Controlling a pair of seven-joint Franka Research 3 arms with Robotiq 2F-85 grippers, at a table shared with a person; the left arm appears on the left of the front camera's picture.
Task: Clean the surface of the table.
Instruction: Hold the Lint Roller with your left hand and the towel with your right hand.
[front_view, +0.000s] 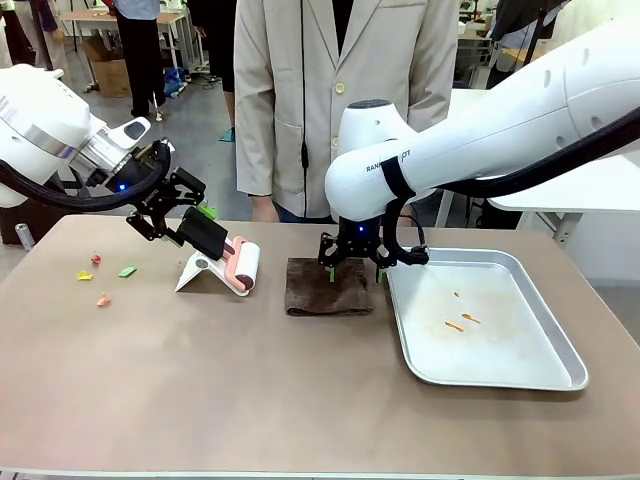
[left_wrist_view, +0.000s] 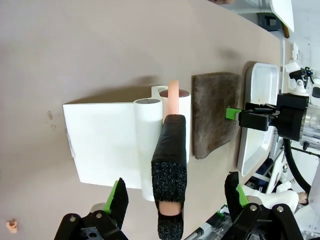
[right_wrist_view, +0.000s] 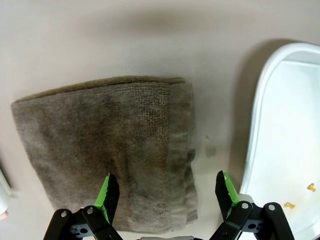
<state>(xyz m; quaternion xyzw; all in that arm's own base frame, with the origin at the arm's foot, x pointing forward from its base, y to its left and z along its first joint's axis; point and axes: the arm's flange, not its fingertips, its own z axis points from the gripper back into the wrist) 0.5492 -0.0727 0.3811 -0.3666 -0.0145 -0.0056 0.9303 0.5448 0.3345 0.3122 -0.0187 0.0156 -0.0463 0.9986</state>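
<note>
Coloured scraps (front_view: 127, 271) are lying at nine o'clock on the brownish surface (front_view: 250, 400), which is spanning the whole foreground; the left jaws are standing apart around the black handle of the lint roller (front_view: 243, 266), probably lining up a grip; at centre the right jaws are hovering apart over the brown cloth (front_view: 328, 287), likely readying to wipe; the tray (front_view: 500, 352) is sitting at three o'clock.

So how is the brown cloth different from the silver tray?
The cloth is dark brown and fuzzy; the tray is shiny silver. The cloth is smaller than the tray. The cloth is folded flat; the tray has a raised rim and holds orange bits. Both lie on the table, side by side.
</note>
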